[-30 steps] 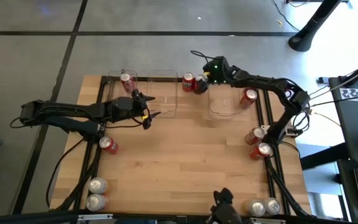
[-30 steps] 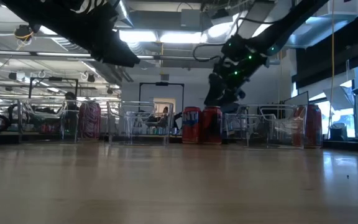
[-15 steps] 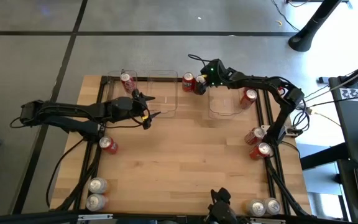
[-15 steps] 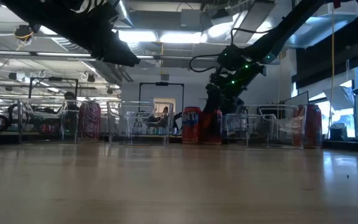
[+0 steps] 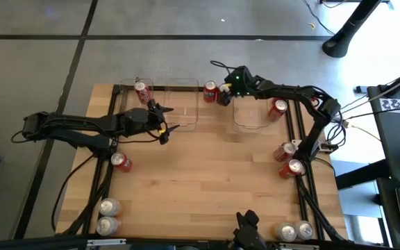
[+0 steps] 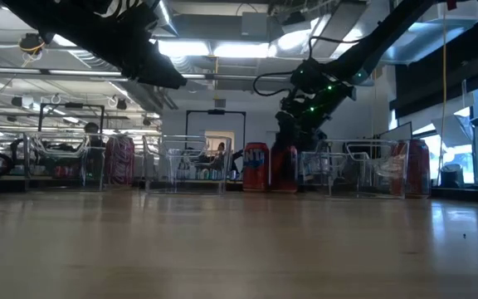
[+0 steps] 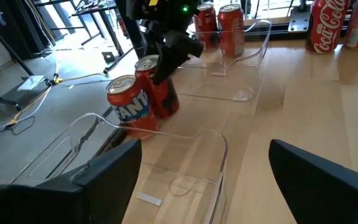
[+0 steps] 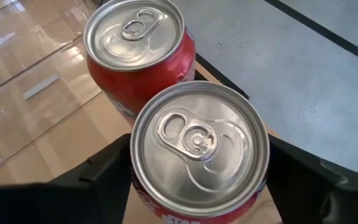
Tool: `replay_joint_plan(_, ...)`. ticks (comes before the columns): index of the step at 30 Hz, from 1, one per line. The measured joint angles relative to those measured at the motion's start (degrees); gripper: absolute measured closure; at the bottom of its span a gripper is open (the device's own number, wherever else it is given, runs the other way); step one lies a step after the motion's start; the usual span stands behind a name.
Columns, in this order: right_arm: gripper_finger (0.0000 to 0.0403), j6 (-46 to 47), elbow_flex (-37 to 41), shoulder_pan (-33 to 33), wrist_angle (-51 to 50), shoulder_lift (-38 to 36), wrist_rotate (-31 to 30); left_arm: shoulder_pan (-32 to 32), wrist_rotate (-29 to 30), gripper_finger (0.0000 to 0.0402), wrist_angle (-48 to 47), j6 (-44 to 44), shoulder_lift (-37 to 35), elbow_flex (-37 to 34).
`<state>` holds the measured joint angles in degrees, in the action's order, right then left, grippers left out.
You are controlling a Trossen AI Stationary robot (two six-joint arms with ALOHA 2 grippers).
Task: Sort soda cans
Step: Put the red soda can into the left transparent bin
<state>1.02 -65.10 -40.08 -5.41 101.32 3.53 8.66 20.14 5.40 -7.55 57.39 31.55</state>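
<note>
Soda cans are standing in small groups around the table [image 5: 207, 173] edges. Taking the high view as a clock face, I am tracking two red ones at 12 o'clock, standing in contact in the gap between the middle and right clear bins: an orange-labelled can [image 5: 210, 91] and a darker red can [image 5: 222, 96] beside it.

1. Right gripper [image 5: 226, 92]: over the last second it has been dropping from above the pair onto the darker red can, and it is now sitting around it. In the right wrist view that can's top [image 8: 199, 140] is filling the gap between the two fingers [image 8: 107, 171], which are lying against its sides. I am judging this as a closed grasp with the can not yet lifted.

2. Left gripper [image 5: 167, 119]: it is hovering at about 10 o'clock, unmoved across the interval, fingers spread wide and empty.

3. Remaining cans: one can is standing in the far-left bin [image 5: 129, 104] at 11 o'clock, and another [image 5: 278, 107] is resting by the right bin [image 5: 250, 117] at 1 o'clock.

Consequence for the task: I am expecting the next step to be a lift clear of the orange-labelled neighbour, which may tip if dragged.
</note>
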Motion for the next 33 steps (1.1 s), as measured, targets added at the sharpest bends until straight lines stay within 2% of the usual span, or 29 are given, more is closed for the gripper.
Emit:
replay_joint_plan(6, 0.0107, -1.1, 0.0, 1.8, -2.5, -3.2, -1.0, -0.1, 0.0, 0.0061, 0.0, 1.5, 0.0, 0.0)
replay_joint_plan(13, 0.0107, -0.3, 0.0, 6.9, -4.7, -9.4, -1.6, -0.1, 0.0, 0.0061, 0.0, 1.6, 0.0, 0.0)
replay_joint_plan(22, 0.0109, 1.5, 0.0, 17.3, -7.7, -14.4, -1.7, -0.1, 0.0, 0.0061, -0.3, 1.7, 0.0, 0.0)
replay_joint_plan(33, 0.0107, 3.7, 0.0, 30.2, -7.0, -13.5, -1.4, -0.1, 0.0, 0.0061, -0.6, 3.1, 0.0, 0.0)
